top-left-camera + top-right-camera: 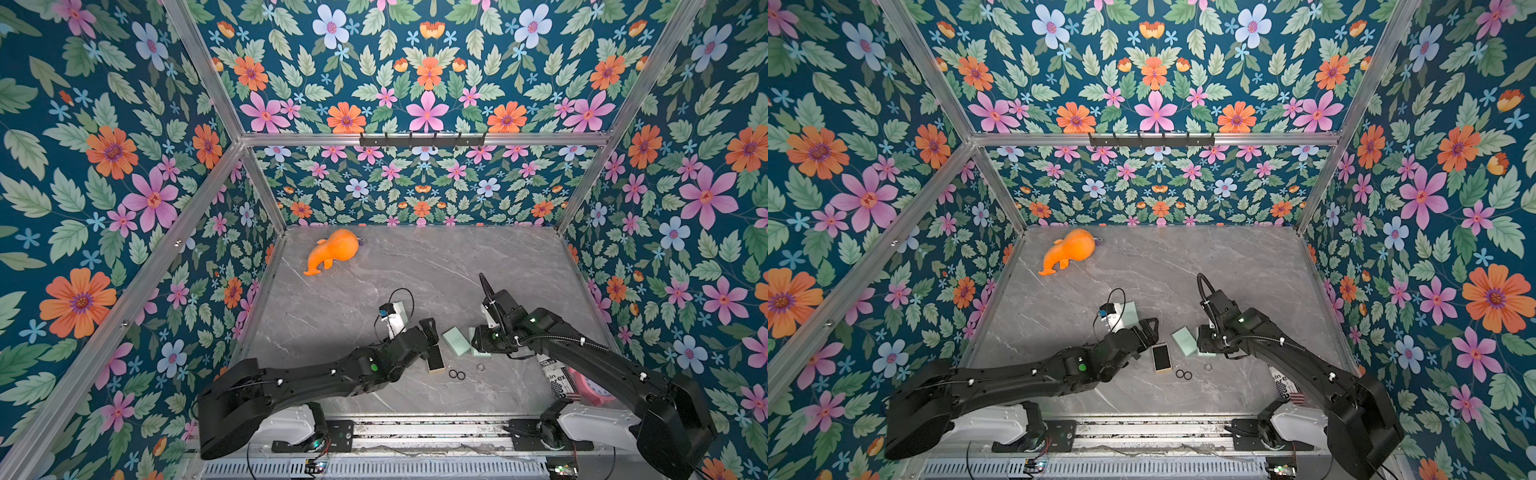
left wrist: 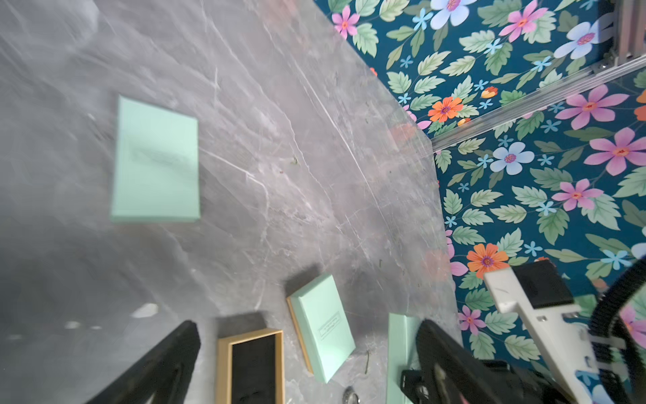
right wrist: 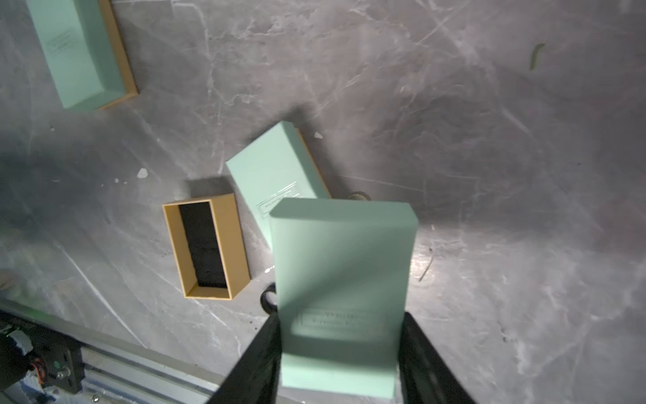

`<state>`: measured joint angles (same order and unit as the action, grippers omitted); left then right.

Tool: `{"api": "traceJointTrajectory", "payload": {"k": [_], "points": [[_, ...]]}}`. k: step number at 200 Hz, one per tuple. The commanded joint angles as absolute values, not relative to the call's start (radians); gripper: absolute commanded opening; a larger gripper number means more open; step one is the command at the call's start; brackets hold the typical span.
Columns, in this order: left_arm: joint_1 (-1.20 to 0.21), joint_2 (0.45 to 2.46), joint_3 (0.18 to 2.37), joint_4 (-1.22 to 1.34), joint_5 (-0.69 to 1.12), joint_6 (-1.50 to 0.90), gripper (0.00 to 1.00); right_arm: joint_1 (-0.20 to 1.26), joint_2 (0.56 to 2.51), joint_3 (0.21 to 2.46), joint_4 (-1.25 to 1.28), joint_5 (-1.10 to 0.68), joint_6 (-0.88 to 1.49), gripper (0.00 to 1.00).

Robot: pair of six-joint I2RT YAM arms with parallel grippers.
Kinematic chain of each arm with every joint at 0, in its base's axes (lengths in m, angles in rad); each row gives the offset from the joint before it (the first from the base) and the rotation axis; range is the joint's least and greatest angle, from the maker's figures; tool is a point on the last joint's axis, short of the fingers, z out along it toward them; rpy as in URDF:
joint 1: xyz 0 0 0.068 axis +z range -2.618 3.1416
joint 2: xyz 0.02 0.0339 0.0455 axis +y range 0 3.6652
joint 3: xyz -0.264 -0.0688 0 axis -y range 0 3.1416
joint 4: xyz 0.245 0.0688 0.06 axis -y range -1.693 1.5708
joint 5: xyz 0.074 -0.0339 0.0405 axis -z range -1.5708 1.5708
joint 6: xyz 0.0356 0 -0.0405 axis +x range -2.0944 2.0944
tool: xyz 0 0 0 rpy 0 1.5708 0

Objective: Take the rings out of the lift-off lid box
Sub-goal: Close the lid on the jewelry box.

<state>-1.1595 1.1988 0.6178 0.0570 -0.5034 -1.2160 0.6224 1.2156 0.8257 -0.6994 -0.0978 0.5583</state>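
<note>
The lift-off lid box stands open on the table, a gold tray with black lining (image 1: 435,360) (image 3: 206,250). Its mint-green lid (image 3: 341,297) is clamped between the fingers of my right gripper (image 3: 341,353), just right of the tray. Two black rings (image 1: 457,375) (image 1: 1183,374) and a silvery ring (image 1: 481,367) (image 1: 1208,367) lie on the table in front of the boxes. In the right wrist view the lid hides part of a black ring (image 3: 268,297). My left gripper (image 2: 307,367) hangs open over the tray (image 2: 251,367), holding nothing. I cannot tell whether any ring is in the tray.
A closed mint-green box (image 1: 456,341) lies tilted between tray and lid. Another mint box (image 1: 400,309) sits further back. An orange plush toy (image 1: 332,249) lies at the back left. A printed packet (image 1: 555,378) and a pink object (image 1: 590,390) sit under the right arm.
</note>
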Motion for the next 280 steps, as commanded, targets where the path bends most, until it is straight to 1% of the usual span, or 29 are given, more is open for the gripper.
{"api": "traceJointTrajectory", "payload": {"k": [1, 31, 52, 88, 127, 168, 176, 205, 280], "points": [[-1.130, 1.099, 0.614, -0.147, -0.520, -1.079, 0.99, 0.673, 1.245, 0.860, -0.719, -0.098, 0.585, 0.38], [-1.045, 0.953, 0.636, -0.341, -0.483, -0.938, 0.99, 0.750, 1.326, 0.933, -0.729, -0.085, 0.584, 0.37], [-0.973, 0.888, 0.680, -0.452, -0.454, -0.829, 0.99, 0.798, 1.393, 0.981, -0.725, -0.077, 0.588, 0.36], [-0.869, 0.878, 0.778, -0.596, -0.469, -0.659, 1.00, 0.871, 1.529, 1.078, -0.736, -0.064, 0.588, 0.35], [-0.801, 0.864, 0.789, -0.619, -0.557, -0.537, 0.99, 0.907, 1.629, 1.146, -0.747, -0.063, 0.593, 0.34], [-0.792, 0.855, 0.801, -0.649, -0.600, -0.518, 0.99, 0.910, 1.649, 1.149, -0.744, -0.063, 0.624, 0.34], [-0.791, 0.854, 0.808, -0.658, -0.601, -0.515, 0.99, 0.912, 1.685, 1.148, -0.742, -0.063, 0.632, 0.33], [-0.792, 0.853, 0.812, -0.688, -0.643, -0.498, 1.00, 0.920, 1.686, 1.140, -0.734, -0.048, 0.668, 0.33], [-0.790, 0.837, 0.796, -0.687, -0.651, -0.504, 1.00, 0.927, 1.694, 1.124, -0.706, -0.030, 0.739, 0.30]]}}
